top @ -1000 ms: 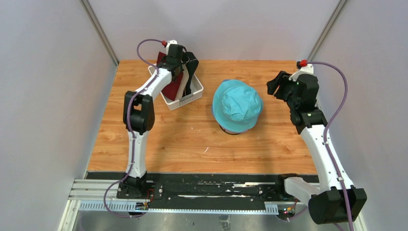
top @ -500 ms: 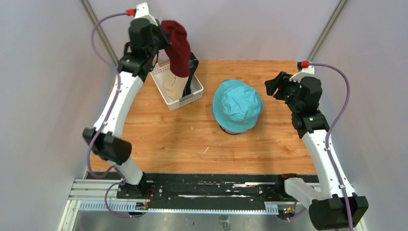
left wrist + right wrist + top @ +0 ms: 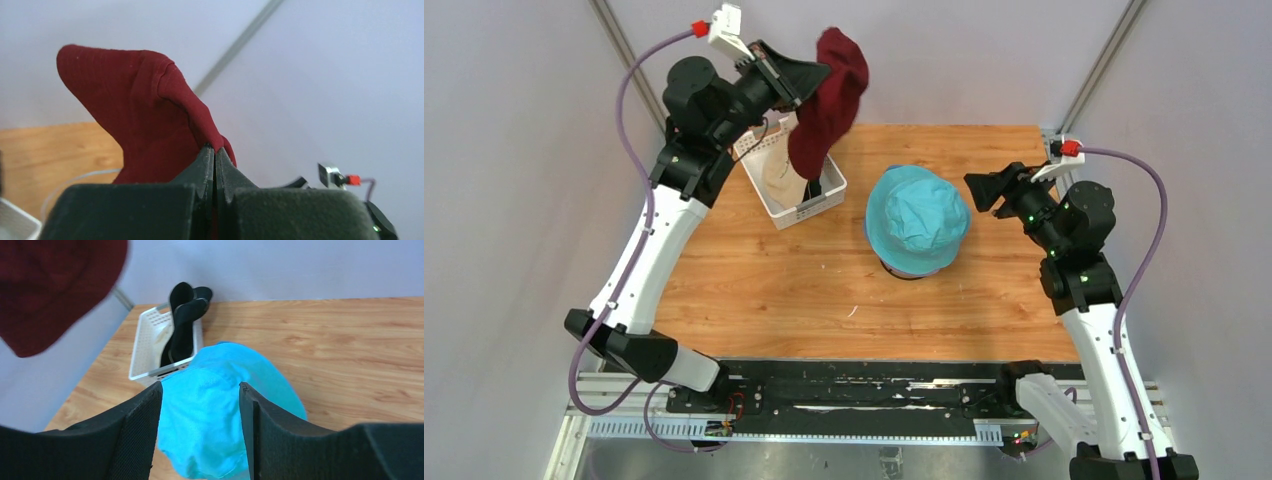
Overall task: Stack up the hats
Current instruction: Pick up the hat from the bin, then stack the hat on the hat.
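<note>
A dark red hat (image 3: 829, 95) hangs high above the white basket (image 3: 812, 209), pinched by its brim in my shut left gripper (image 3: 812, 76). In the left wrist view the fingertips meet on the red fabric (image 3: 145, 115), gripper (image 3: 215, 148). A teal hat (image 3: 917, 218) sits domed at mid-table. My right gripper (image 3: 976, 190) hovers just right of it, open and holding nothing. In the right wrist view the teal hat (image 3: 220, 410) shows between the spread fingers of that gripper (image 3: 200, 385). A beige hat (image 3: 779, 178) and a black hat (image 3: 182, 325) stay in the basket.
The white lattice basket (image 3: 141, 357) stands at the table's back left, close to the wall. Grey walls enclose the left, back and right sides. Bare wood lies in front of the teal hat and the basket.
My left arm has lifted the dark red hat out of the basket, up and to the right. My right gripper has risen and turned to face the teal hat.
</note>
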Available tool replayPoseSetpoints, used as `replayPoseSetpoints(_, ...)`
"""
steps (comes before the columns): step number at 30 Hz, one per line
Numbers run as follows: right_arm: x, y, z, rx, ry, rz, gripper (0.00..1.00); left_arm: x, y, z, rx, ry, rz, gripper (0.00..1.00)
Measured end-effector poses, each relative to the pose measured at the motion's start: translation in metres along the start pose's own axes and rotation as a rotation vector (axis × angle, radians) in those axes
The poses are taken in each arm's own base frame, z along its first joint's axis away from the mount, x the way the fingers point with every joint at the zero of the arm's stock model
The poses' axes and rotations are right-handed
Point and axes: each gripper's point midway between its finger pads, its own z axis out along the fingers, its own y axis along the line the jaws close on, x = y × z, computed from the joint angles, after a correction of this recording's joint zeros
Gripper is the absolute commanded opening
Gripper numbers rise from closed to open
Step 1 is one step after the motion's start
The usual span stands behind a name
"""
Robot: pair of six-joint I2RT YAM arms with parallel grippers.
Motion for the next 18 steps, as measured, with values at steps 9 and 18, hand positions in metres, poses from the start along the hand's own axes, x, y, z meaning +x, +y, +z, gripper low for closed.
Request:
replayPoseSetpoints(9,0.014,0.032,-0.004,-0.189,0.034,0.076,0.58,0.055,-0.044,0.003,0.147,0.136,-0.126,0.0)
replayPoseSetpoints(18,0.007,0.021,-0.021,-0.095,-0.011,0.027,0.57,0.079,-0.09,0.002,0.263,0.184,-0.172,0.0)
